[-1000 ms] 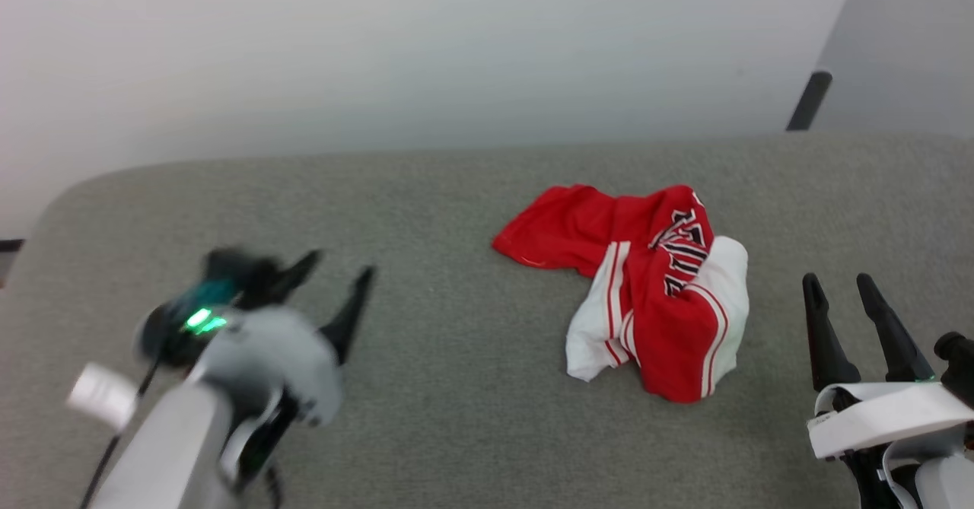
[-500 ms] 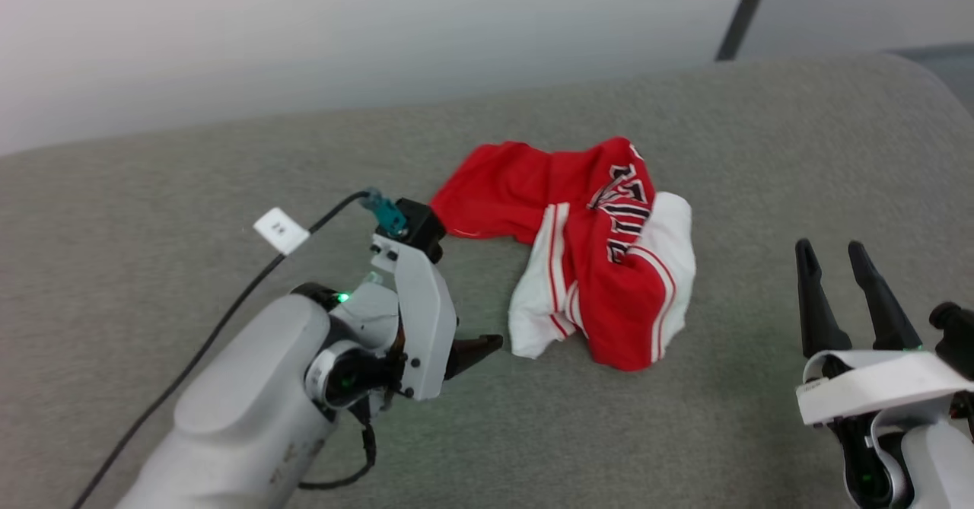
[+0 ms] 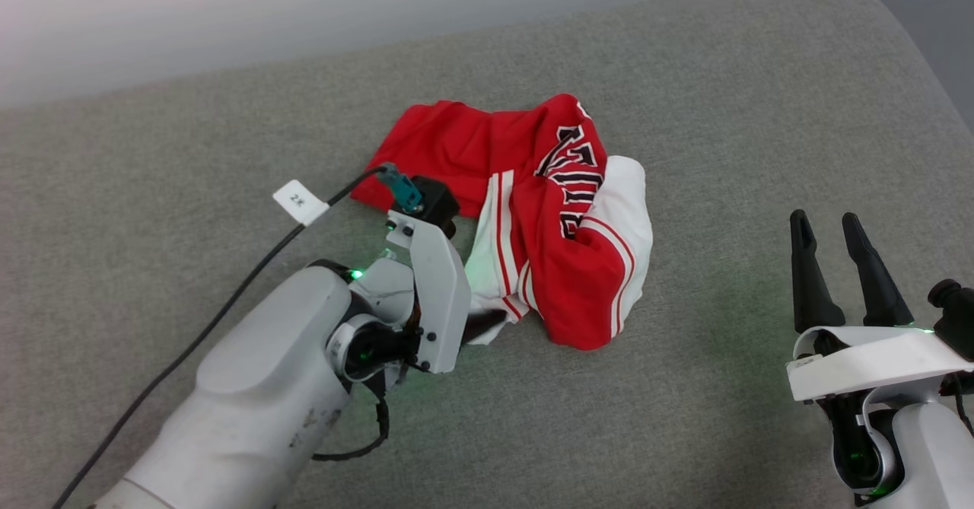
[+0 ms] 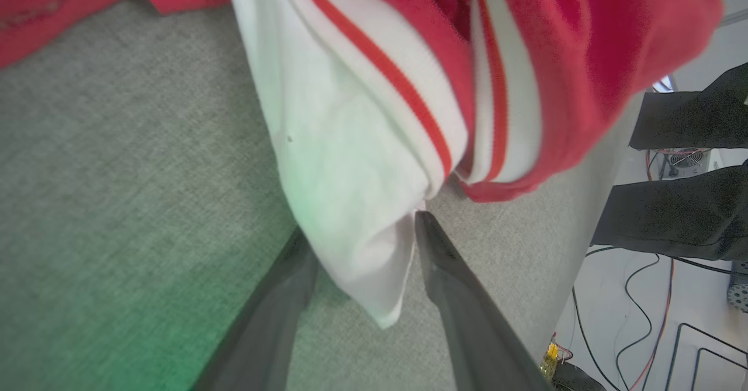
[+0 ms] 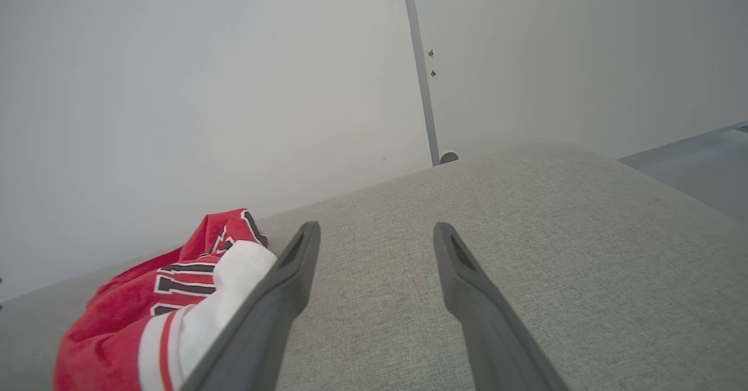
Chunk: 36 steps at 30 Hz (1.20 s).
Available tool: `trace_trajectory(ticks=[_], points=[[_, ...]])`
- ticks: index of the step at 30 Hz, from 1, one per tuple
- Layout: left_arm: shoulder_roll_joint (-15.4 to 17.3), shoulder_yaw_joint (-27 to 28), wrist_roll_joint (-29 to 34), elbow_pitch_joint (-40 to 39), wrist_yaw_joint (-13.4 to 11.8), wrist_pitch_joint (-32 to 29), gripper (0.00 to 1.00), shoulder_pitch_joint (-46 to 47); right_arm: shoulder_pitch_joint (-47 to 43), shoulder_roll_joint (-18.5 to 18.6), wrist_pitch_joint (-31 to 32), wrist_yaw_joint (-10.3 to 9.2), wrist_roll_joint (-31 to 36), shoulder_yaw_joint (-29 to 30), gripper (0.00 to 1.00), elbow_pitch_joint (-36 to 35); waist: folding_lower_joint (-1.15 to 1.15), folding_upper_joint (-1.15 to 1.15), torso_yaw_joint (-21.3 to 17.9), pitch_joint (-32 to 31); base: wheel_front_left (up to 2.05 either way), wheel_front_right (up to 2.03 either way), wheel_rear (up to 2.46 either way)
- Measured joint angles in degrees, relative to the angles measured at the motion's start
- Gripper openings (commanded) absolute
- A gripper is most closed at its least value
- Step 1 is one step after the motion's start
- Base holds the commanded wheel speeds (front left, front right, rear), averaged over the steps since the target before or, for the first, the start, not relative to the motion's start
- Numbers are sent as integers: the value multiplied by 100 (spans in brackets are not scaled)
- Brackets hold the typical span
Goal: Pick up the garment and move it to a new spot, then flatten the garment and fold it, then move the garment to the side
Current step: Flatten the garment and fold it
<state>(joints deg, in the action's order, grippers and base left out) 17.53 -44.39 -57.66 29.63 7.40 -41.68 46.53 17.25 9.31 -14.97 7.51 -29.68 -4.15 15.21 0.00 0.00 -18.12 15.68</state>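
Observation:
The garment (image 3: 563,212) lies crumpled on the grey surface (image 3: 723,75), red with white sleeves, stripe trim and black lettering. My left gripper (image 3: 487,320) lies low at its near-left corner. In the left wrist view the garment (image 4: 350,145) has a white sleeve fold hanging between the two fingers of the left gripper (image 4: 362,227), whose jaws stand apart on either side of it. My right gripper (image 3: 823,220) stands open at the lower right, well clear of the cloth. The right wrist view has the right gripper (image 5: 377,227) over bare grey fabric, with the garment (image 5: 175,297) to its left.
A black cable with a white tag (image 3: 299,202) trails from the left wrist. A pale wall (image 3: 228,7) runs behind the surface, whose rounded edge (image 3: 905,45) falls away at the right. Loose cables (image 4: 672,297) lie on the floor beyond that edge.
The head camera has shifted. My left arm has swung in from the left to the garment, and its fingers now straddle the white sleeve corner. The right gripper has shifted a little and stays open.

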Motion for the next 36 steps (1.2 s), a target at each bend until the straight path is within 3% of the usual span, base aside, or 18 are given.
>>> trace_trajectory(ticks=[1, 9, 20, 27, 36], points=[[3, -35, -16, 54, 0, 62, 0, 34, 6, -2, 0, 0, 0, 7, 100, 1, 0, 0, -23, 23, 0, 0, 0], [271, -282, -236, 52, 0, 580, 0, 163, -38, 51, 0, 0, 42, 119, 100, 11, 0, 0, 96, -28, 0, 0, 0], [1411, -468, 333, -516, -1, 1412, 0, 519, -164, 172, -1, 0, 147, 16, 100, 15, 0, 0, 708, -432, 0, 0, 0], [1935, -675, 957, -881, -213, 1902, 0, 114, -258, 212, 0, 0, 154, -42, 100, 16, 0, 0, 976, -677, 0, 0, 0], [2162, -1036, 1419, -803, -511, 2391, 0, -660, -288, 290, 0, 0, 124, -16, 100, 5, 0, 0, 904, -584, 0, 0, 0]])
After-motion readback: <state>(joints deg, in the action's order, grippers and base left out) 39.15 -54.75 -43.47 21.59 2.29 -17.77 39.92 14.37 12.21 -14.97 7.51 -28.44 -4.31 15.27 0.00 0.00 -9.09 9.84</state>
